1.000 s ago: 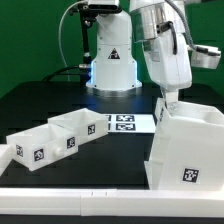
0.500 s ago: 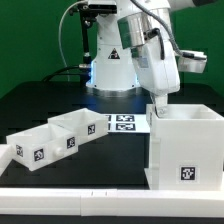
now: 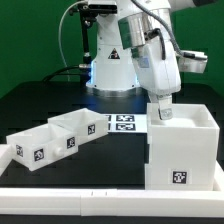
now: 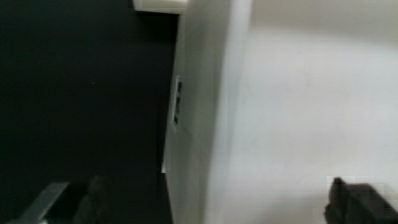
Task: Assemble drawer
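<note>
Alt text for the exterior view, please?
The gripper sits at the far top edge of the white casing on the exterior view's right. Two open trays sit on its left, the marker board behind them.

Around the work area: a dark desk, a tagged board and a white rail.
In the exterior view, the black desk (image 3: pixel 40 105) fills the left and middle of the frame. The marker board (image 3: pixel 125 123) lies flat on it just right of the centre, and only some of its black-and-white tags can be seen. A long white rail (image 3: pixel 80 187) runs across the lower part of the frame, along the near edge of the desk. Behind the desk the background is green.
</note>
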`<state>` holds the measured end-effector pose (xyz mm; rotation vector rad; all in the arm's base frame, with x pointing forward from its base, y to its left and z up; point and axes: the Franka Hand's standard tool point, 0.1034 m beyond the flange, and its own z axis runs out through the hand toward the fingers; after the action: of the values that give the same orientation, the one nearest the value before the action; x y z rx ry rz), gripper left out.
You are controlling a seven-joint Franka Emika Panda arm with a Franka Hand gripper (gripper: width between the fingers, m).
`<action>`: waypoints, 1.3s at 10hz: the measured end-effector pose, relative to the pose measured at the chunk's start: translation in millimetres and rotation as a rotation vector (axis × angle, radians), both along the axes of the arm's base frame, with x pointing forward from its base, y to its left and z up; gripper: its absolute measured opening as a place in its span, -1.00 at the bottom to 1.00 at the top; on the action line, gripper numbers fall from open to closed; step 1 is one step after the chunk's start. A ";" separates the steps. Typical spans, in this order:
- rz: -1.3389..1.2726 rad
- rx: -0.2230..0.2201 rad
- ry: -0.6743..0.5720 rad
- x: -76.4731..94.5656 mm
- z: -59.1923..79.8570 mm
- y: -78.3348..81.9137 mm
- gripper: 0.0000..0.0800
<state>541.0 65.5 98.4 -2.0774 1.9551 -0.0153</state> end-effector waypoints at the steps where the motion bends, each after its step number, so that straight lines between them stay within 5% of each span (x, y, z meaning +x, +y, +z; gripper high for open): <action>1: 0.000 0.000 0.000 0.0 0.0 0.0 0.60; 7: 0.002 0.000 0.000 0.0 0.0 -0.2 0.62; 11: -0.128 0.099 0.156 -15.6 -3.2 -6.0 0.62; 13: -0.121 0.051 0.098 -22.6 -6.2 0.3 0.62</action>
<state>518.3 65.8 92.2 -1.9596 2.1135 0.1120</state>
